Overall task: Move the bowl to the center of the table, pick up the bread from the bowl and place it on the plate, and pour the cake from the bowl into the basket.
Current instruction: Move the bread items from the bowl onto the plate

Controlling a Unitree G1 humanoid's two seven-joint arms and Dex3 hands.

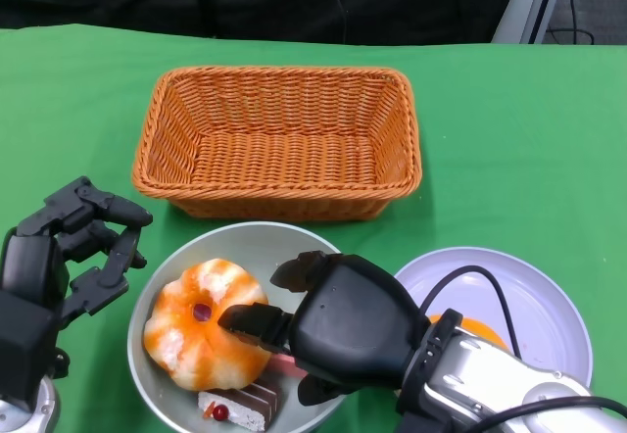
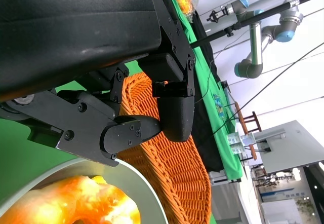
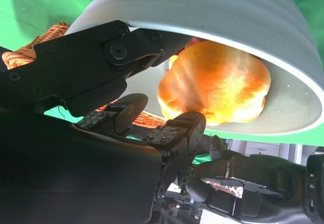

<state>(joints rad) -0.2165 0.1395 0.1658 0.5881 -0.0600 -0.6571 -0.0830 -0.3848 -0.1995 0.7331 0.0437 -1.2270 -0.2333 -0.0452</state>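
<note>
From the head view I saw the whole layout: grey bowl (image 1: 171,374) on the green bench (image 1: 509,129) just in front of the wicker basket (image 1: 279,139), white plate (image 1: 534,301) beside the bowl on my right, partly under my right forearm. Bread (image 1: 201,323), an orange-and-white glazed bun, sat in the bowl, with a brown-and-white layered cake (image 1: 240,406) slice lying next to it at the near rim. Something orange showed on the plate behind the wrist, could not tell what. Right hand (image 1: 328,320) reached into the bowl over its right rim, fingers (image 1: 250,320) extended toward the bread and right at its side; head view did not settle contact. Right wrist view gave what the head view lacked: bread (image 3: 215,84) seen close inside the bowl (image 3: 298,107), a finger above it and others below, apart, not clamped on it, so I called that hand spread around the bread, touching or nearly so. Cake was hidden there. It also caught my left hand (image 3: 243,193) beyond the bowl rim. Left hand (image 1: 73,252) hovered just left of the bowl, fingers closed and curved, holding nothing. Left wrist view showed only those fingers (image 2: 172,107) against the basket (image 2: 167,173), plus bowl rim (image 2: 136,178) and a patch of bread (image 2: 76,206), and a background robot arm (image 2: 263,36) that the other views missed.
</note>
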